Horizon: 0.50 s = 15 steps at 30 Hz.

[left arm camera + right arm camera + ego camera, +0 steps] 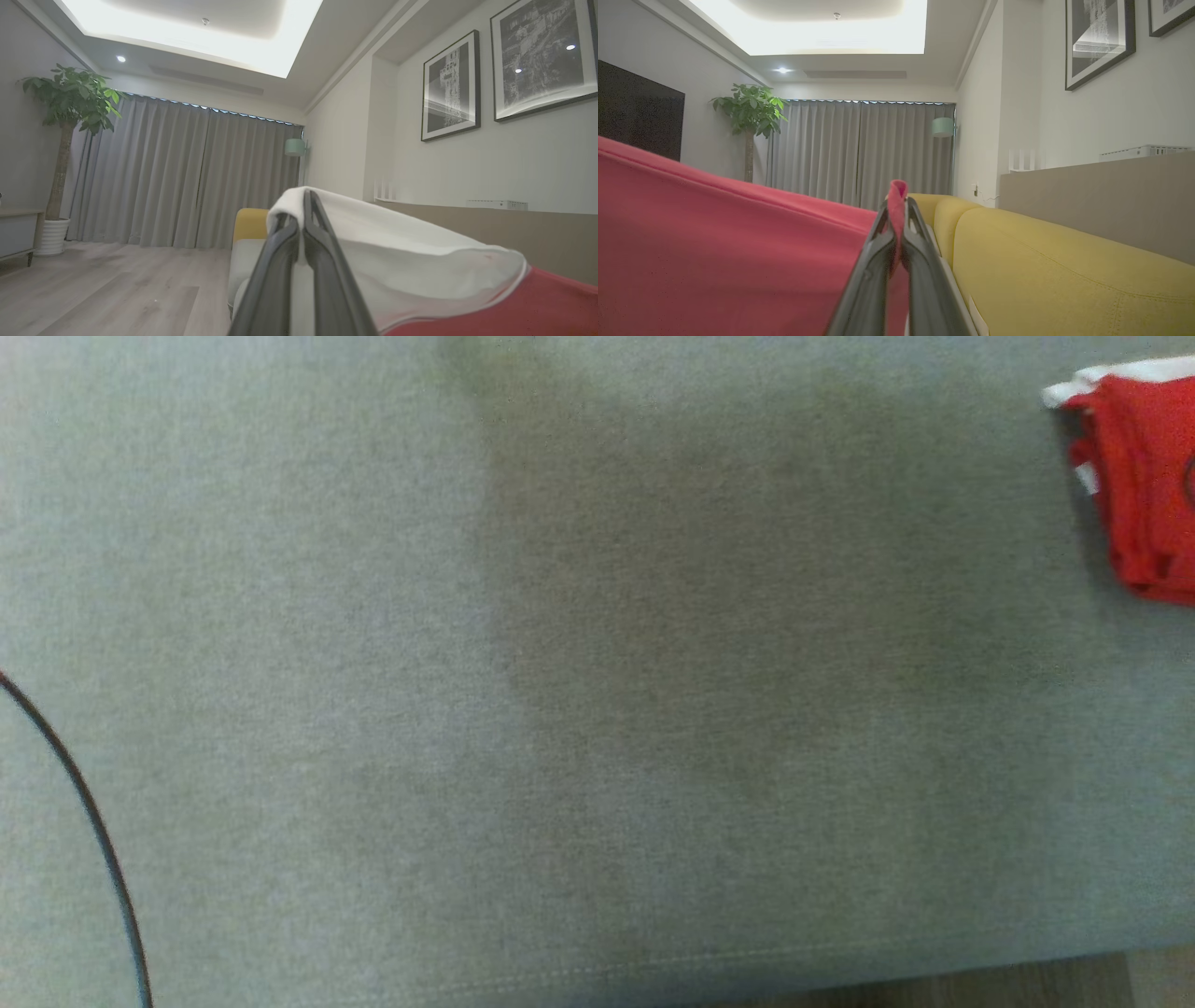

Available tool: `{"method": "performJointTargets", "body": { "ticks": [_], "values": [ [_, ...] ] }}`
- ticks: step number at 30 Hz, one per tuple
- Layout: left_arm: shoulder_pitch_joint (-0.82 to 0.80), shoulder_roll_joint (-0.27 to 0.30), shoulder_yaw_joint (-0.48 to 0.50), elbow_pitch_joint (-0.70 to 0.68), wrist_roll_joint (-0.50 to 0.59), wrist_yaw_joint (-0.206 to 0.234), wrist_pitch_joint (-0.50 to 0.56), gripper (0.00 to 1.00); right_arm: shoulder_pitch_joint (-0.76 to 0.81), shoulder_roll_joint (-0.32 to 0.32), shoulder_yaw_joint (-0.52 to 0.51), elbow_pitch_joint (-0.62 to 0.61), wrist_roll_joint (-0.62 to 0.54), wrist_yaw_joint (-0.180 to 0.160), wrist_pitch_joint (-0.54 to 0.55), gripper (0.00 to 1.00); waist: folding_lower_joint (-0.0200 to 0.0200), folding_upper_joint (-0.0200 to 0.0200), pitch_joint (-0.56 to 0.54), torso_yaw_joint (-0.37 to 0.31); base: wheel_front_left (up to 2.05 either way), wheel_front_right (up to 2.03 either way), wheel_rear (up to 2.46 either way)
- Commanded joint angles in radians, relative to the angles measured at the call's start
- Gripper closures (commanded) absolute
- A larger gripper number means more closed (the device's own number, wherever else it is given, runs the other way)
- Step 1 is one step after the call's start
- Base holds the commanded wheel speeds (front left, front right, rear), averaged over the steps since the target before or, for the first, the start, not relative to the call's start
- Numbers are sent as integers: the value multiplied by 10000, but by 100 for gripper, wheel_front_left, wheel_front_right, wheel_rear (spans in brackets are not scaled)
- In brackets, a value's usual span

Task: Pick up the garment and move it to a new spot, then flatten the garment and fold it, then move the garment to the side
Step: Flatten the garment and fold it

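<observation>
Left gripper (306,205) clamped on white edge of garment (420,252), right gripper (896,210) clamped on its red hem: paired hold, likely to spread it open, another garment sitting folded at far right of grey seat (373,663).

We are in a home living room: we see a yellow sofa (1064,270), floor-length grey curtains (187,177), a potted tree (70,98), framed black-and-white prints (451,86) on the wall, and pale wood flooring (93,289).
</observation>
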Motion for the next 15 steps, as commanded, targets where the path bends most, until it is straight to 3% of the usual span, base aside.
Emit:
{"method": "performJointTargets", "body": {
  "ticks": [1, 7, 15],
  "values": [
    [-782, 505, 115, 296, 97, -5, -375, 100, -682, 121, -123, 279, -111, -9, -377, 100, -5, 1, 359, 198, 0, 0, 0],
    [-870, 182, -588, 1723, -221, -63, -1003, 100, -971, 345, 22, 1959, 22, -9, -898, 100, -5, 1, 399, 413, 0, 0, 0],
    [2157, 273, -1892, 1165, -1429, -69, -1150, 100, 1071, 306, 901, 2815, 1018, -9, -952, 100, -5, 1, 71, 653, 0, 0, 0]
  ]
}}
